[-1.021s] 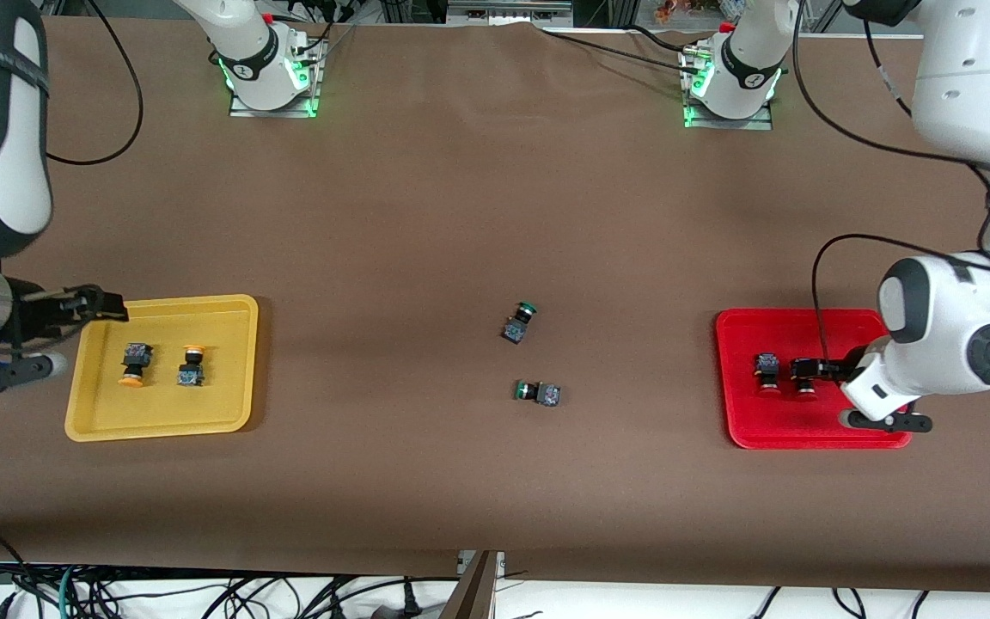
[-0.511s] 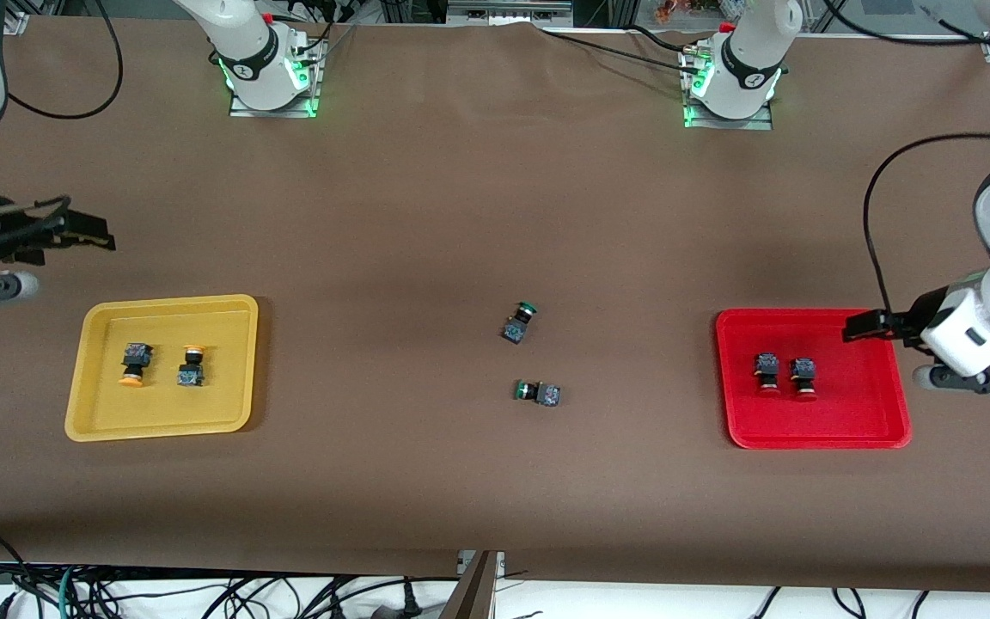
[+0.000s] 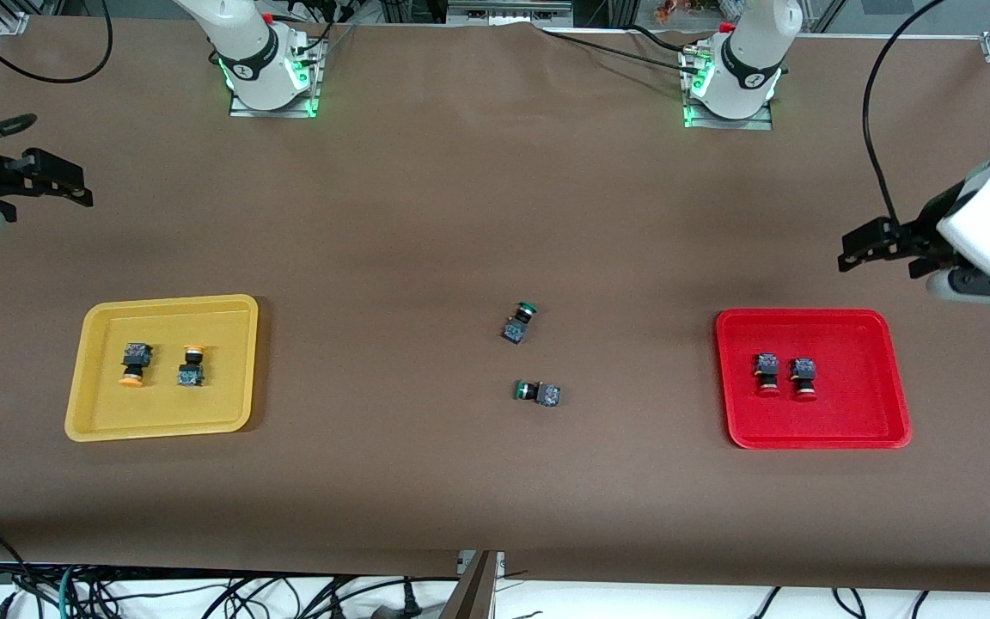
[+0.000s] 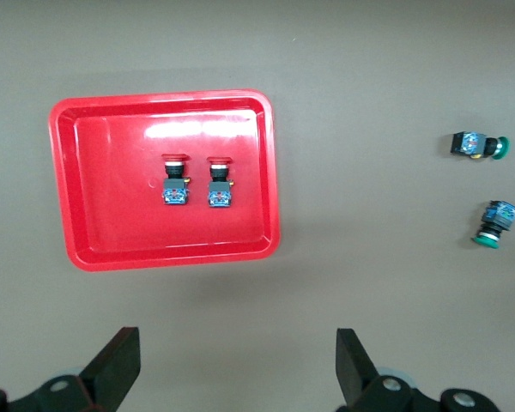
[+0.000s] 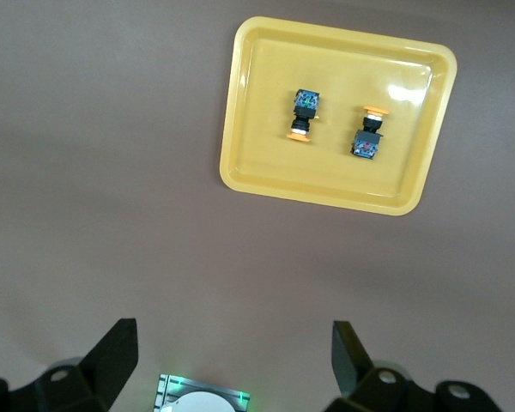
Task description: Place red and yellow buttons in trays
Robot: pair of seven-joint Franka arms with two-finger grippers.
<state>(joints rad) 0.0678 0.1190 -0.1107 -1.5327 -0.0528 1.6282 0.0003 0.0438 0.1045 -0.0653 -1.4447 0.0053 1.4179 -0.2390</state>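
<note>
Take the two green-capped switches in the middle of the table as your landmark: the nearer one [image 3: 537,393] lies on its side, the other [image 3: 519,321] just farther from the front camera, and neither belongs to your task. Toward the right arm's end from them sits the yellow tray [image 3: 78,411], with both orange-yellow buttons inside it, one [image 3: 134,364] beside the other [image 3: 192,365], apart and clear of the rim. Toward the left arm's end sits the red tray [image 3: 890,378], holding the two red buttons [image 3: 767,373] and [image 3: 803,378] side by side, with a clear gap between them. So all four of your buttons are in their matching trays, and the sorting looks finished. What has changed in the last second is the arms: the left gripper [image 3: 858,248], which was down in the red tray at the second red button, has let go and risen, and it now hangs with its fingers spread wide and empty over bare table just past that tray's farther rim. The right gripper [image 3: 61,185] has likewise pulled up off the yellow tray's corner and hangs over bare table, fingers apart, holding nothing. You can read both moves as a retreat after the last placement.
</note>
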